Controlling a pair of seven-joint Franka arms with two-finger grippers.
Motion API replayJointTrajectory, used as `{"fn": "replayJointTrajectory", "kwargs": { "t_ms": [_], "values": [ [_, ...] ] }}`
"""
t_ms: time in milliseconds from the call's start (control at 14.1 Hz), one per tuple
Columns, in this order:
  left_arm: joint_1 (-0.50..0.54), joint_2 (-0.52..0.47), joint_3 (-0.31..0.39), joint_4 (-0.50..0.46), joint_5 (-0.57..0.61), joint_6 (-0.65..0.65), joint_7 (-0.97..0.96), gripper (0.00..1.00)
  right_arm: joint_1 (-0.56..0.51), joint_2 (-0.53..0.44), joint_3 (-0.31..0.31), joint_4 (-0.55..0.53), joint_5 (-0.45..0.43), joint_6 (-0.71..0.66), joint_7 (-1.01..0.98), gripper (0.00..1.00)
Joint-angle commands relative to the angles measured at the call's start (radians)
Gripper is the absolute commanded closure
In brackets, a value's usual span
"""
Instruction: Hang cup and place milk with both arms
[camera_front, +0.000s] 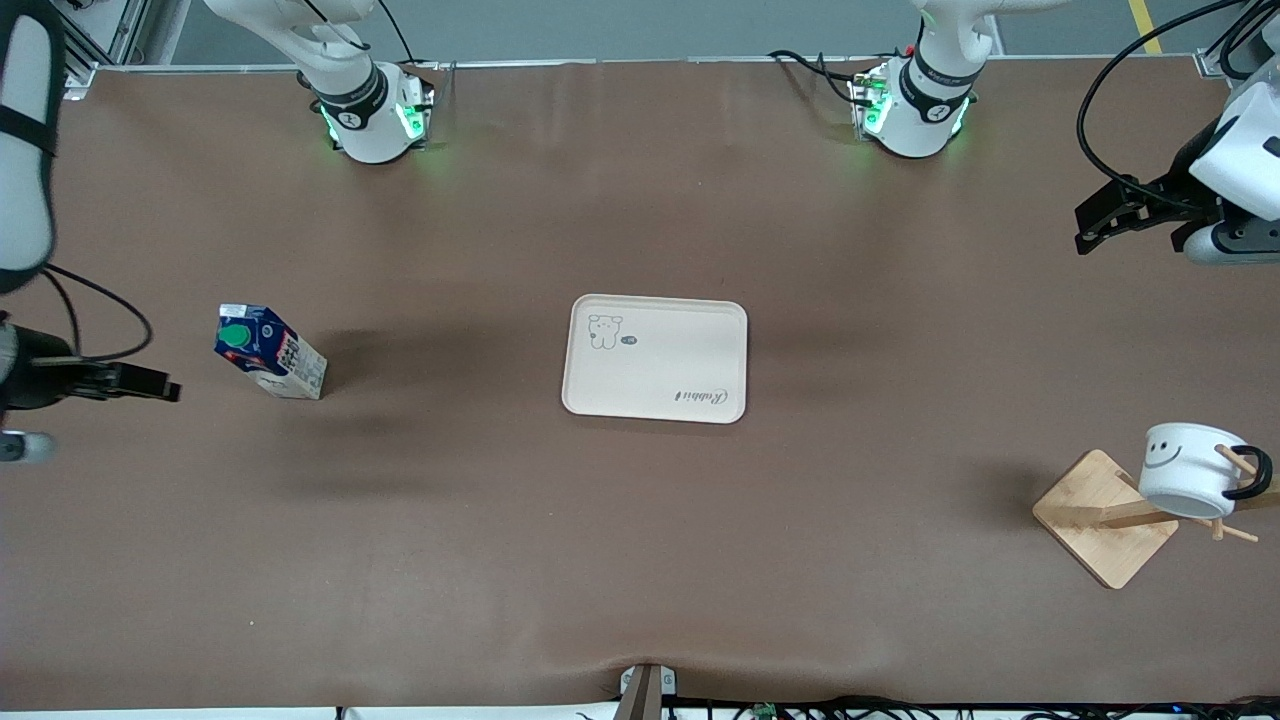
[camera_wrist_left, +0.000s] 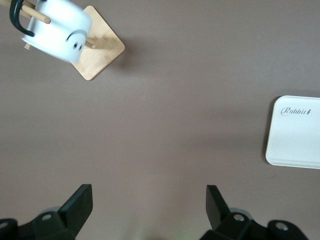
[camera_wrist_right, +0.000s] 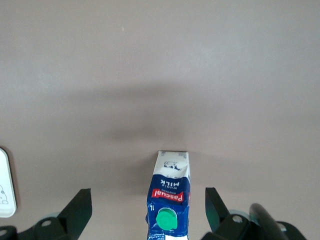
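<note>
One milk (camera_wrist_right: 168, 197) upright (cap up), between right hand (camera_wrist_right: 145, 210) fingers' spread

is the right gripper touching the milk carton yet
Apart. In the right wrist view the right gripper is open, and brown table shows between each finger and the milk carton, which stands upright on the table.

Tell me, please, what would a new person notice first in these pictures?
Probably the cup, hanging by its handle on a wooden rack at the left arm's end of the table. Next, the milk standing at the right arm's end and the cream tray in the middle. The left gripper and the right gripper are open, holding nothing.
</note>
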Motion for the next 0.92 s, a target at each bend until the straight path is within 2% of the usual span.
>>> {"fn": "replayJointTrajectory", "kwargs": {
  "t_ms": [0,213,355,426,568,710,852],
  "values": [
    [0.0,-0.021,0.001,-0.017,-0.014,0.011,0.006,0.0,-0.024,-0.016,0.005,0.089,-0.013,-0.066,-0.015,0.0],
    [0.0,-0.021,0.001,-0.015,-0.014,0.01,0.003,0.0,-0.011,-0.077,0.005,0.103,-0.025,-0.133,-0.009,0.0],
    [-0.001,-0.02,0.001,-0.011,-0.006,0.001,0.0,0.0,-0.004,-0.166,0.015,0.085,-0.025,-0.25,-0.006,0.0],
    [-0.001,-0.018,0.001,-0.011,-0.003,0.001,-0.003,0.0,0.001,-0.19,0.014,0.072,-0.027,-0.264,-0.007,0.0],
    [0.0,-0.015,0.001,-0.011,0.001,0.001,0.006,0.0,-0.004,-0.272,0.011,-0.028,-0.028,-0.273,-0.006,0.0],
    [0.002,-0.013,0.002,-0.009,0.001,0.001,0.008,0.0,-0.002,-0.383,0.009,-0.171,-0.04,-0.217,-0.006,0.0],
    [0.005,-0.012,0.002,-0.009,0.001,0.001,0.009,0.0,0.01,-0.431,0.017,-0.227,-0.091,-0.198,-0.006,0.0]
  ]
}}
